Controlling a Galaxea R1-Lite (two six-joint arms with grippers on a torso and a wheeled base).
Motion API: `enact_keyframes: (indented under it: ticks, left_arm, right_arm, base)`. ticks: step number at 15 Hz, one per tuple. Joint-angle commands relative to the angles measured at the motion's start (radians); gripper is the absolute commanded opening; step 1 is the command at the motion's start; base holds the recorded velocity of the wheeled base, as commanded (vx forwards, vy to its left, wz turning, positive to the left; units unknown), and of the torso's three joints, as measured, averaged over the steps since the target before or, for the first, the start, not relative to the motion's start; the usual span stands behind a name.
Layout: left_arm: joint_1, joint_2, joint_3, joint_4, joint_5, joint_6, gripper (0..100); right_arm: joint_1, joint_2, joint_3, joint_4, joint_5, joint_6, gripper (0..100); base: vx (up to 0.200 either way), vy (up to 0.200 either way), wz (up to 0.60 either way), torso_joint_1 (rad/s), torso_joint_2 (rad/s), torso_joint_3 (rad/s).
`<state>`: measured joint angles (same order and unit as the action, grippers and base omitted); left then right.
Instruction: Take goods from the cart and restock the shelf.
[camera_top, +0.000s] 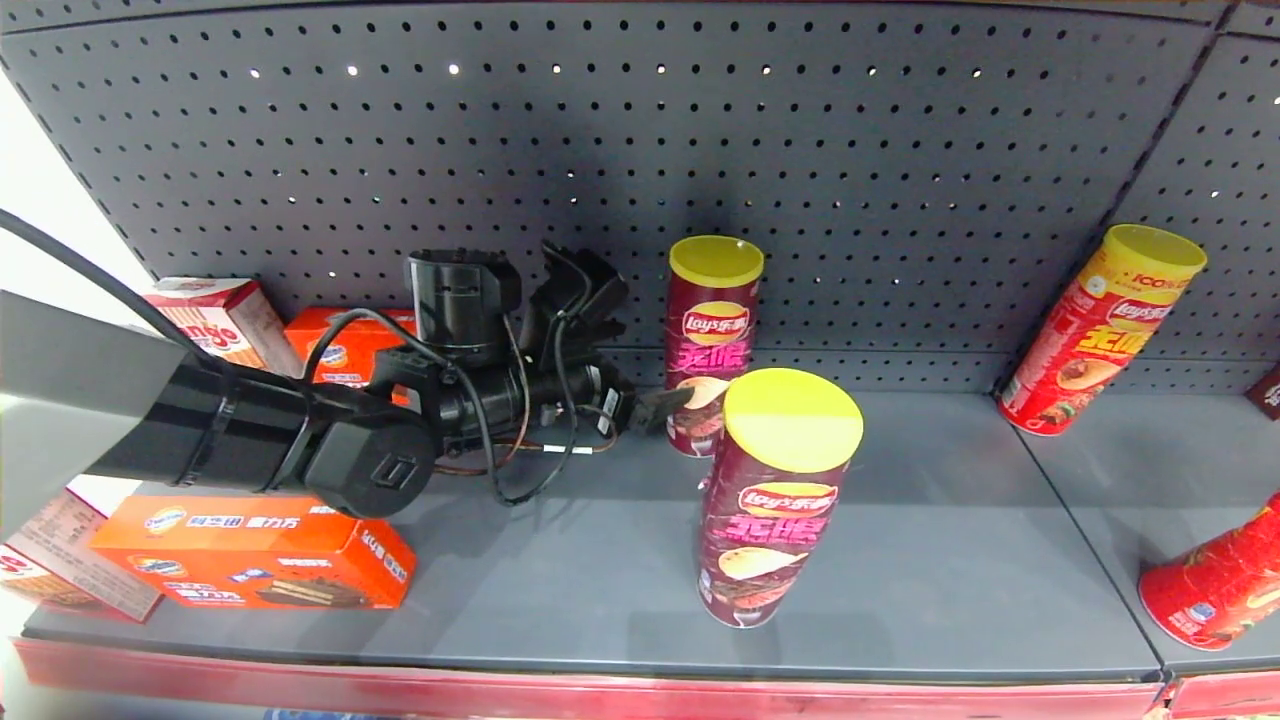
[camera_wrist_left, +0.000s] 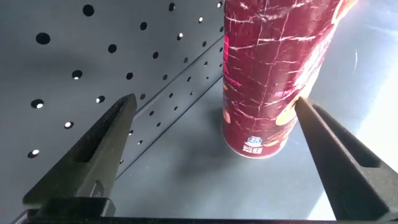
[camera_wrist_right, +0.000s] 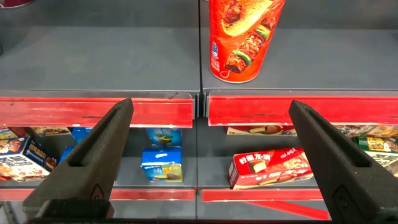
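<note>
Left arm (camera_top: 250, 430) outstretched, left pincer (camera_wrist_left: 214, 106) and right pincer (camera_wrist_right: 211, 106) both spread wide

The shelf (camera_top: 940, 560) held two maroon cans (camera_top: 712, 345) (camera_top: 770, 510) and two red cans (camera_top: 1100, 330) (camera_top: 1215, 590), four cans in all. There were two orange boxes (camera_top: 260, 555) (camera_top: 340, 360) and two white-and-red boxes (camera_top: 215, 315) (camera_top: 60, 560), four boxes in all. In the right wrist view one red can (camera_wrist_right: 242, 37) stood above a lower shelf (camera_wrist_right: 249, 195). That shelf held blue boxes (camera_wrist_right: 161, 165), red boxes (camera_wrist_right: 270, 168), and more boxes at the edges, too cut off to count.
</note>
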<state>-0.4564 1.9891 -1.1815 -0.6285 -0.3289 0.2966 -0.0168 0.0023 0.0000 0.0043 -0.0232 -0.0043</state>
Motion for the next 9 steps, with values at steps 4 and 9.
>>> enact_keyframes:
  ticks: [4,9]
  left_arm:
    - [-0.015,-0.024,0.029,-0.008,0.031,0.004,100]
    - [-0.056,-0.158,0.151,-0.008,0.228,0.115,100]
  right_arm:
    - [0.0,0.002,0.0,0.0,0.0,0.0,100]
    - [0.0,0.002,0.0,0.0,0.0,0.0,100]
  base:
    - [0.0,0.0,0.0,0.0,0.0,0.0]
    - [0.0,0.0,0.0,0.0,0.0,0.0]
